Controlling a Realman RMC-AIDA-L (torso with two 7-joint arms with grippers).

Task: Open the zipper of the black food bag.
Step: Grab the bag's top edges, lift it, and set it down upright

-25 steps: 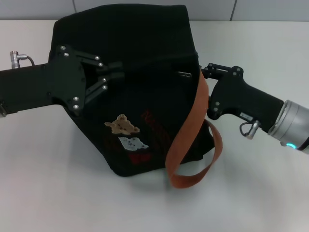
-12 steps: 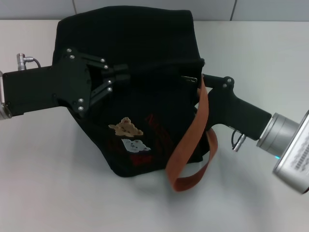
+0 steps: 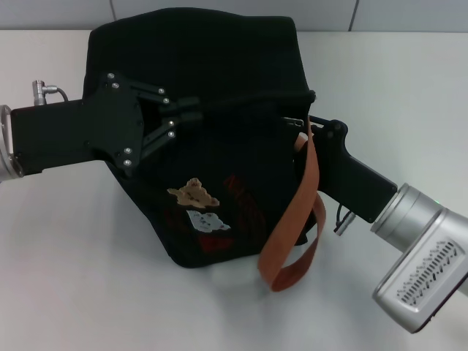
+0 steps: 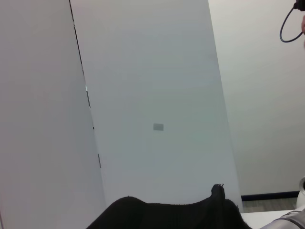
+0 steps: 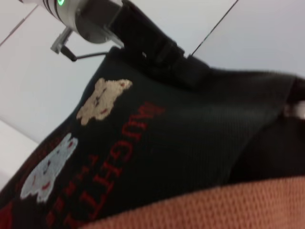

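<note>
The black food bag stands mid-table, its bear patch and cat patch facing me. My left gripper reaches in from the left and is shut on the fabric at the bag's top rim. The zipper runs along that rim, and its silver pull tab sits at the right end. My right gripper comes from the right, its tip right beside the tab. An orange strap hangs down in front of it. The right wrist view shows the bag's front, the bear patch and the strap.
The white table spreads around the bag. A grey panelled wall runs behind it. The left wrist view shows only the bag's top fabric against the pale wall panels. The left arm shows beyond the bag in the right wrist view.
My right gripper has swung in toward the pull tab, its wrist dropping nearer to me. The left gripper and the bag's rim have shifted slightly right.
</note>
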